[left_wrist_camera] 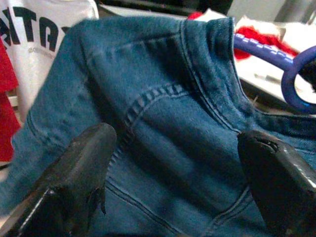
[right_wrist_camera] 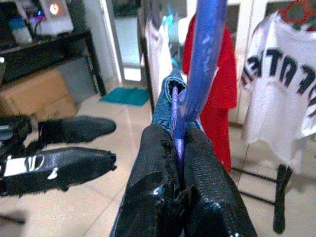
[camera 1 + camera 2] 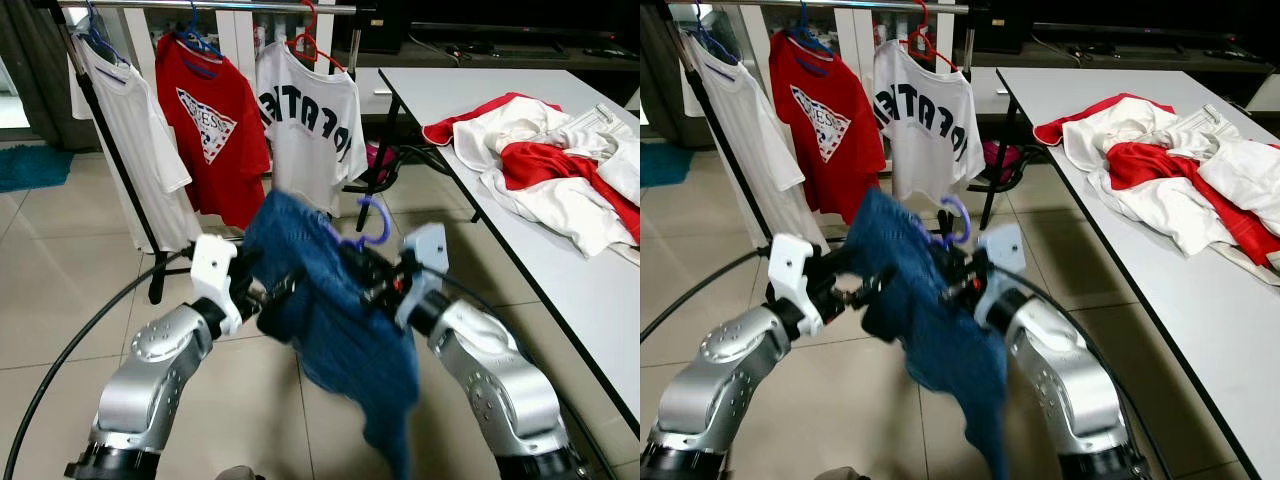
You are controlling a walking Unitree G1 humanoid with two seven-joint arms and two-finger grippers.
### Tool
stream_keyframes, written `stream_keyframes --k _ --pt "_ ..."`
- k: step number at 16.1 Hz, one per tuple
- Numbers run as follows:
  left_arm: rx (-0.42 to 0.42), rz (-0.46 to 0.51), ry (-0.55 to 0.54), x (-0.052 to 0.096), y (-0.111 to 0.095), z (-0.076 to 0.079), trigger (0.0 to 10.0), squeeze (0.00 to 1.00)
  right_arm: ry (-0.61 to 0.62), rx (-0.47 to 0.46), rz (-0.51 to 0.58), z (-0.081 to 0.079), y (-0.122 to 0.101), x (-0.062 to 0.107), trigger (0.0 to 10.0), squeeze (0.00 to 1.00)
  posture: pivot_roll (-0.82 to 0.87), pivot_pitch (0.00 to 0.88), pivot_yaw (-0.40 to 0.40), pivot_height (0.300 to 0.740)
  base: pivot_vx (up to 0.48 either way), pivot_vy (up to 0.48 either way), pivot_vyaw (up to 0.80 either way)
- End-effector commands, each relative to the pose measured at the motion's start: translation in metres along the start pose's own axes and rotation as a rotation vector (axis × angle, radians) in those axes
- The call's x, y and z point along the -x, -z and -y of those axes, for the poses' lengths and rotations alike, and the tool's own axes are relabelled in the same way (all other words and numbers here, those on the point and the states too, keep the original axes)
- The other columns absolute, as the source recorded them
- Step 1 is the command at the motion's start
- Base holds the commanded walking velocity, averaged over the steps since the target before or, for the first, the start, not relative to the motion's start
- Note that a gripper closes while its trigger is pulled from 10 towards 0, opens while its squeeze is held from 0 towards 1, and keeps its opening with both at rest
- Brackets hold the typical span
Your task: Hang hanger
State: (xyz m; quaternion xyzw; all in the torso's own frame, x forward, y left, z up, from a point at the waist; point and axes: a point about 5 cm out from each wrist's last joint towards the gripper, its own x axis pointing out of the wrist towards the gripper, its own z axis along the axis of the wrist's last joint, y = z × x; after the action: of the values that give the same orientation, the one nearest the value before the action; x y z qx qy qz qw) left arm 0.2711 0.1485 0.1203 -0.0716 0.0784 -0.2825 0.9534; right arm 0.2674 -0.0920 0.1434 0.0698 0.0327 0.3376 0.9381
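We carry the purple hanger (image 3: 368, 228) at the centre of our view, its neck pinched tight in our right gripper (image 2: 178, 148). The denim garment (image 3: 335, 320) on it looks heavy and floppy, so we judge the stiff neck the surest hold. Our left gripper (image 1: 177, 168) spreads wide around the cloth's shoulder. The rail (image 3: 210, 6) waits at eleven o'clock.

Bright, even indoor daylight; head views slightly motion-blurred, wrist views soft.
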Motion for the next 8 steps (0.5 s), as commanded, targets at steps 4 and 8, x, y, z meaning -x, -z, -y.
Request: stream_keyframes --k 4,8 --pt "0.001 0.014 0.019 -0.005 -0.013 0.006 10.0 1.00 0.044 0.030 0.074 0.011 -0.023 -0.006 10.0 0.00 0.00 0.000 -0.079 0.740 0.000 0.000 0.00" --pt "-0.196 0.058 0.090 -0.008 -0.030 0.009 10.0 1.00 0.022 0.054 0.095 0.006 -0.030 -0.010 10.0 0.00 -0.01 0.000 -0.083 0.740 0.000 0.000 0.00"
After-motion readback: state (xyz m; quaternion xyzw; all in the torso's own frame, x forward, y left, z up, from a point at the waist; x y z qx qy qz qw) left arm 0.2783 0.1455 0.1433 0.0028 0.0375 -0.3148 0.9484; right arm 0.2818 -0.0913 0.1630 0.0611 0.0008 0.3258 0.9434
